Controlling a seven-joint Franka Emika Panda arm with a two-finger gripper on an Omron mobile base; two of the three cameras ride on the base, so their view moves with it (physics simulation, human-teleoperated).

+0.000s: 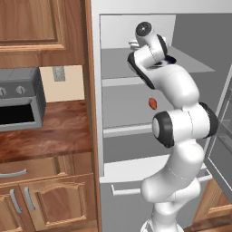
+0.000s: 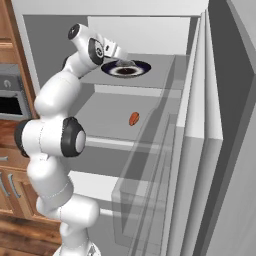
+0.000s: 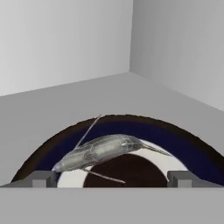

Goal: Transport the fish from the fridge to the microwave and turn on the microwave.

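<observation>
The fridge point(image 1: 118, 31) stands open, and my arm reaches onto its upper shelf point(image 2: 160, 80). There the fish point(image 3: 103, 151), slim and silvery grey, lies across a dark-rimmed round bowl point(image 3: 175, 135). In the hand view it sits just ahead of my open gripper point(image 3: 111, 179), with one fingertip to each side and nothing between them. From the right base view, the gripper point(image 2: 120, 56) hovers over the near edge of the bowl point(image 2: 140, 69), and the fish point(image 2: 124, 63) shows as a pale sliver under it. The microwave is out of view.
A small orange-red item point(image 2: 134, 118) lies on the middle shelf below. The open fridge door point(image 2: 220, 150) with clear bins stands close on the right. Left of the fridge, a grey knobbed oven point(image 1: 18, 97) sits on a wooden counter point(image 1: 50, 136) beneath wooden cupboards.
</observation>
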